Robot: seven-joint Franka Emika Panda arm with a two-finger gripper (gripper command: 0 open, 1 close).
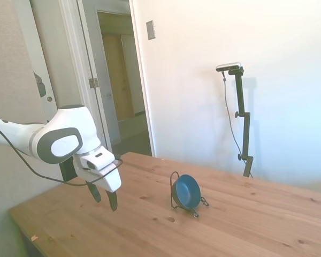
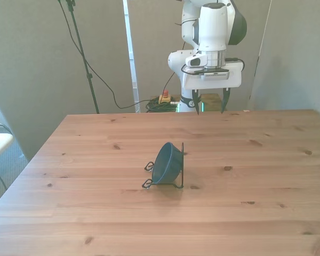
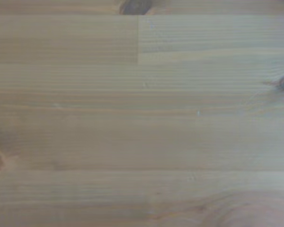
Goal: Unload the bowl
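Meanwhile, a small dark teal-blue bowl stands on edge in a thin black wire stand mid-table, well apart from the white arm's two-finger gripper, its fingers spread.

Front view: bowl tilted in the stand; gripper hangs over the wooden table's far edge. Wrist view: only blurred planks and knots.

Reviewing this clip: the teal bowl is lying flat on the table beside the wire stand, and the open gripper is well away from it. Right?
Not quite. The bowl is not lying flat: it stands on edge in the wire stand, as the front view shows. The rest holds: the gripper is open and well away from it.
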